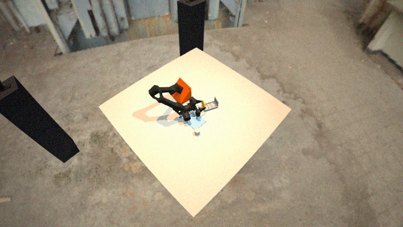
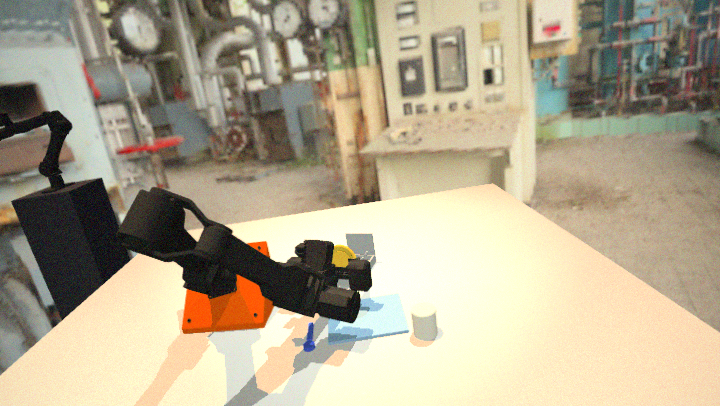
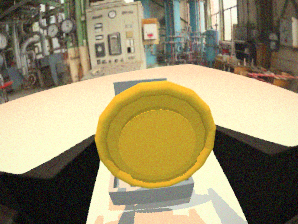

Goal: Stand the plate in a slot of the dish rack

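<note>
The yellow plate [image 1: 203, 104] [image 2: 343, 256] [image 3: 157, 137] stands on edge between the fingers, its hollow face toward the wrist camera. My gripper [image 1: 202, 105] [image 2: 345, 262] [image 3: 155, 136] is shut on the plate, one finger at each side of its rim. The grey dish rack [image 1: 212, 105] [image 2: 361, 244] [image 3: 152, 194] is beyond the plate, with a tall panel at its far end. In the wrist view the plate overlaps the rack's near end and hides most of its rails and slots. I cannot tell whether the plate touches the rack.
A light blue board [image 1: 197, 122] [image 2: 388, 316] lies beside the arm. A pale cylinder [image 1: 196, 131] [image 2: 424, 323] stands by its corner. A small blue spoon-like object [image 1: 180, 116] [image 2: 309, 338] lies near the board. The arm's orange base [image 1: 183, 93] [image 2: 226, 318] is behind.
</note>
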Motion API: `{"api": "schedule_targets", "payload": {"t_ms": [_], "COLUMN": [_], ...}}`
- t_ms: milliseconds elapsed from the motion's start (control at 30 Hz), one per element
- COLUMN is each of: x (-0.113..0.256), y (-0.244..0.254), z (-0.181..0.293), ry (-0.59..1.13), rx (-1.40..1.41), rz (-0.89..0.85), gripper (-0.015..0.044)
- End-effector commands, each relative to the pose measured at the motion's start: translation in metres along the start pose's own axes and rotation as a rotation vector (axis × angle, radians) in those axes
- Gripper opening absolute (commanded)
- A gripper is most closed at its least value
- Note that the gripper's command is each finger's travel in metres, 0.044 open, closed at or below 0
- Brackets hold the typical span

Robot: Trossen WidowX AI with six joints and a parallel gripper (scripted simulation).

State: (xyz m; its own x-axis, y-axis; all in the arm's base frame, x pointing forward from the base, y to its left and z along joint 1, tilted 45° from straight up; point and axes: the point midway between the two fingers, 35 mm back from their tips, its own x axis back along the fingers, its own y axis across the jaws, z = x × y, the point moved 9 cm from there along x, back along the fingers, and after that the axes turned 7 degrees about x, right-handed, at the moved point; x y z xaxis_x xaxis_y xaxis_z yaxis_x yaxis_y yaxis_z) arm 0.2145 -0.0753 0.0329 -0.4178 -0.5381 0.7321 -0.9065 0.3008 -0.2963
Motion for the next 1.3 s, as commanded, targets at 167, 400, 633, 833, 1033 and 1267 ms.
{"api": "schedule_targets", "payload": {"t_ms": [167,400,633,833,1033,1267], "x": [-0.012,-0.021,-0.034,-0.037,-0.036,-0.036], "y": [0.002,0.003,0.004,0.006,0.007,0.007], "z": [-0.002,-0.003,-0.004,0.014,0.011,0.011], "ry": [-0.001,-0.002,-0.004,-0.004,0.003,0.003], "rx": [-0.005,-0.004,-0.003,-0.002,-0.01,-0.01], "rz": [-0.009,-0.008,-0.007,-0.007,-0.012,-0.012], "gripper": [0.0,0.0,0.0,0.0,0.0,0.0]}}
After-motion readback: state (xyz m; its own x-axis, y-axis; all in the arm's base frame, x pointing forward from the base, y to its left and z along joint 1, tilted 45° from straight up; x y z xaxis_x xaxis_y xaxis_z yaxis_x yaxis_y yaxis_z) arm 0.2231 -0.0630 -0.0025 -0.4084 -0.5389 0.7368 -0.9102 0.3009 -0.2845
